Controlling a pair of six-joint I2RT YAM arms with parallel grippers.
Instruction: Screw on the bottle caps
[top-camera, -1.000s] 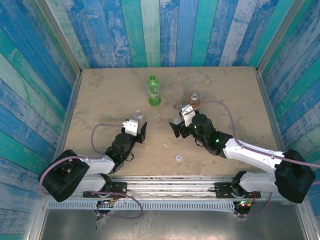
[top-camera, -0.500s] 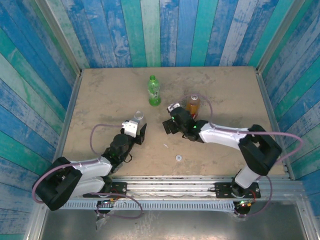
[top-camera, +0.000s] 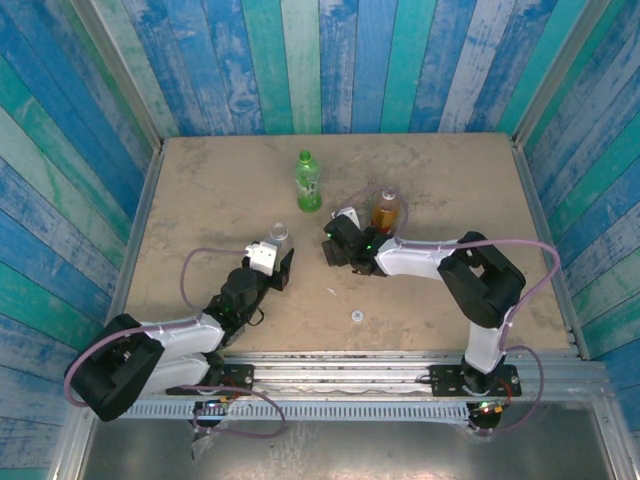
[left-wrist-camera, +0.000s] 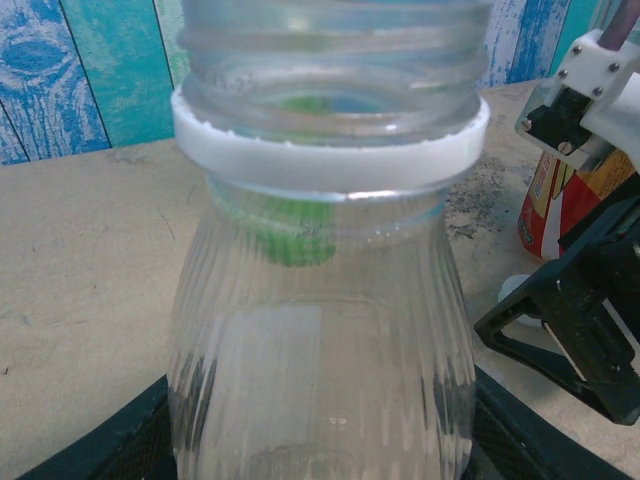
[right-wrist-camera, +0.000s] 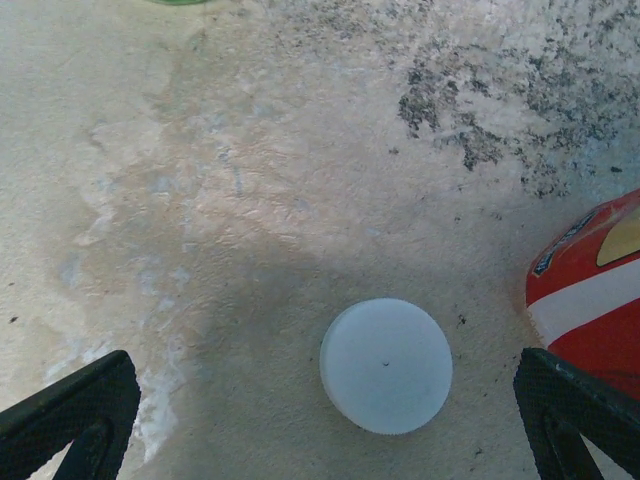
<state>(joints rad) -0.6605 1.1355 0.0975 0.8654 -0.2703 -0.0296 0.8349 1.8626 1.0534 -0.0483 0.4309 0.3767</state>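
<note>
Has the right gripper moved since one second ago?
Yes. The right gripper has shifted left in the top view, away from the amber bottle, which its wrist no longer covers.

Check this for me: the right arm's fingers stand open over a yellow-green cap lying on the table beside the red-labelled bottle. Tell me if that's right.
Wrong on the colour: the cap is white, not yellow-green. The right wrist view shows it on the table between the open fingers, beside the red-labelled bottle.

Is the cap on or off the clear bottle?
Off. The clear bottle has a bare threaded neck above its white collar ring; a white cap lies loose on the table.
</note>
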